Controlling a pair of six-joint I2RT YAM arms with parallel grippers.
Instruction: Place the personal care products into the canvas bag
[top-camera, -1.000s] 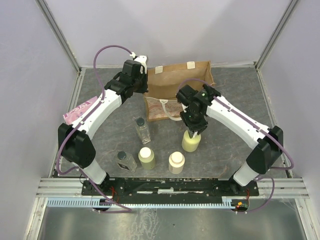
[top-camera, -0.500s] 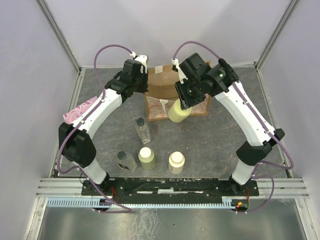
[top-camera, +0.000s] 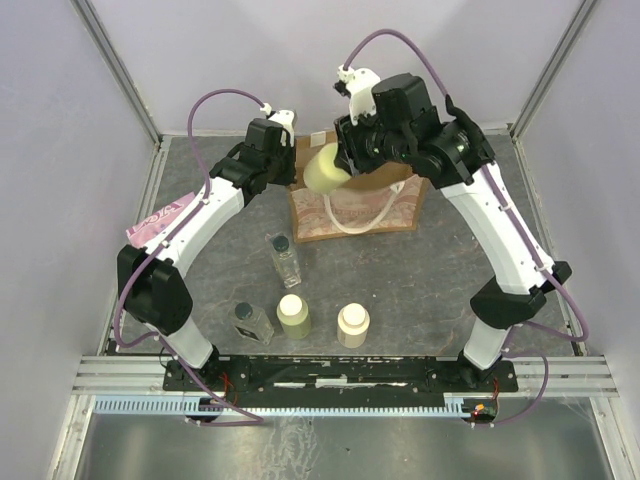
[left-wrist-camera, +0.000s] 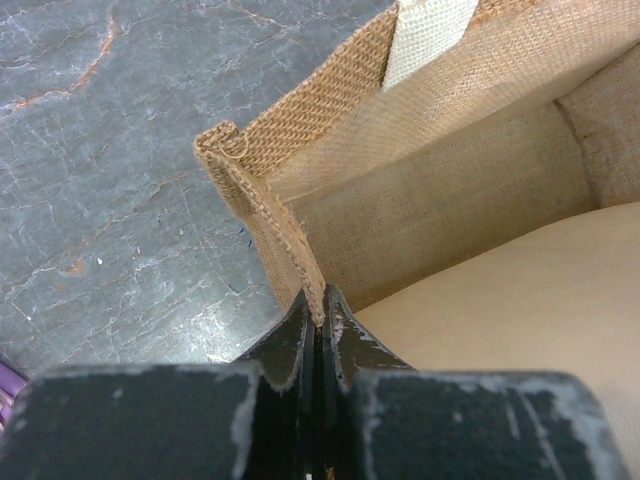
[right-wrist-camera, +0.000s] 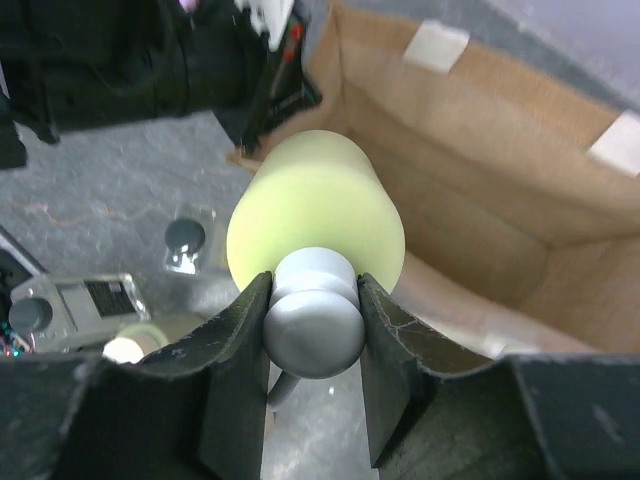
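Right end effector (top-camera: 347, 163) raised high over the far part of the grey stone-patterned tabletop (top-camera: 440, 285), closed on the top of a pale yellow plastic pump bottle (top-camera: 325, 171). Bottle tilted, base pointing down and away from the fingers. Below it, the left end of the boxy brown canvas bag (top-camera: 400, 190), with a cream rope handle (top-camera: 365, 222) draped down the pinkish front panel. Left end effector (top-camera: 290, 172) just beside, pinched onto the bag's left corner. Well nearer the arm bases than either: a tall clear bottle with a black cap (top-camera: 285, 258), a squat clear bottle with a black cap (top-camera: 250, 322), a pale yellow bottle with a cream-white top (top-camera: 293, 315) and a second pale yellow bottle (top-camera: 352, 324). Left of the left forearm, a flat pink-magenta packet (top-camera: 160, 218).

From the left wrist: left end effector (left-wrist-camera: 318, 322) shut to a sliver, the bag's folded fabric rim (left-wrist-camera: 268, 205) caught between the tips. Beyond the tips, the inner wall and a cream tab (left-wrist-camera: 430, 30); to their left, bare tabletop.

From the right wrist: right end effector (right-wrist-camera: 313, 318) narrowed around the pump bottle's grey-white neck, one black finger (right-wrist-camera: 235, 345) against each side, yellow body straight ahead. Ahead and right of the tips, the bag's open inside. Lower left, the clear bottles, blurred.
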